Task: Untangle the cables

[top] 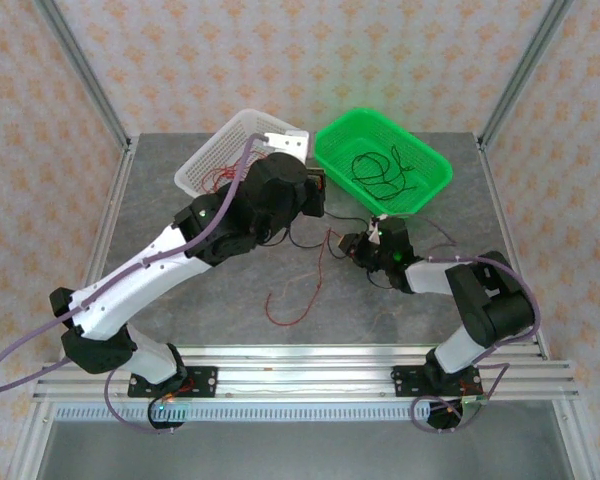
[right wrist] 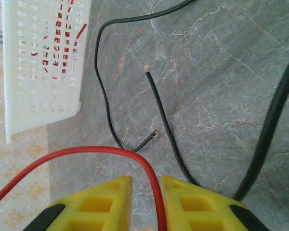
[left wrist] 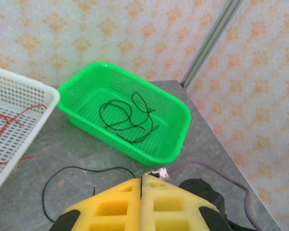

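A long red cable (top: 305, 290) loops on the grey table in front of my right gripper (top: 355, 245). In the right wrist view the red cable (right wrist: 101, 150) runs between the yellow fingers of my right gripper (right wrist: 147, 179), which stand open with a gap beside the wire. Thin black cables (right wrist: 161, 110) lie on the table just past it. My left gripper (left wrist: 141, 177) is shut, and a black cable (left wrist: 82, 169) arcs over the table below it. In the top view my left gripper (top: 318, 195) hangs between the two baskets.
A green basket (top: 435, 170) at the back right holds curled black cables (left wrist: 125, 118). A white basket (top: 205, 165) at the back left holds red cables (left wrist: 9, 118). A thick dark strand (right wrist: 272, 130) crosses the right side of the right wrist view.
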Robot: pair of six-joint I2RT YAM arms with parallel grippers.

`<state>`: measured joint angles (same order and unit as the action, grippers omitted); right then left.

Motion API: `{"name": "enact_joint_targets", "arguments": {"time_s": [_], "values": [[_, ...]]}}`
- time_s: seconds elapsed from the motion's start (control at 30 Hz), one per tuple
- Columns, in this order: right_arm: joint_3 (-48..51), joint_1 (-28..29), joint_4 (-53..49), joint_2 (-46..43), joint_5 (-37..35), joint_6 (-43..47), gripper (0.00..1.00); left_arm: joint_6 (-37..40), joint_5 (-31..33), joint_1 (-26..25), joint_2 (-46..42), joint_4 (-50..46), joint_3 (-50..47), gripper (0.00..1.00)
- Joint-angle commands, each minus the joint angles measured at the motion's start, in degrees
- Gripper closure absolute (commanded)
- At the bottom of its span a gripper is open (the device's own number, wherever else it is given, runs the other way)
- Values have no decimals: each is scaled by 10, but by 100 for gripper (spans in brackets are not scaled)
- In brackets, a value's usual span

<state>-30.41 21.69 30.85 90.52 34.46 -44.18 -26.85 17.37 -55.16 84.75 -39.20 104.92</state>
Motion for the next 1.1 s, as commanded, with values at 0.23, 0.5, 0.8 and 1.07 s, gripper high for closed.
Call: {"name": "enact_joint_targets", "arguments": {"time_s": [0.23, 0.5, 0.8, 1.07], "values": [[3, -1, -16, -29, -12, 22, 78, -5, 18, -2, 0, -19, -85, 73], [-5, -1, -29, -42, -12, 24, 78, -35, -156, -10, -19, 116, -286, 39], [-9, -1, -36, -48, -16, 23, 78, -23, -138, -13, 38, 79, -286, 32], [-12, -1, -39, -50, -14, 22, 78, -14, -126, -13, 94, 61, -281, 36]]}}
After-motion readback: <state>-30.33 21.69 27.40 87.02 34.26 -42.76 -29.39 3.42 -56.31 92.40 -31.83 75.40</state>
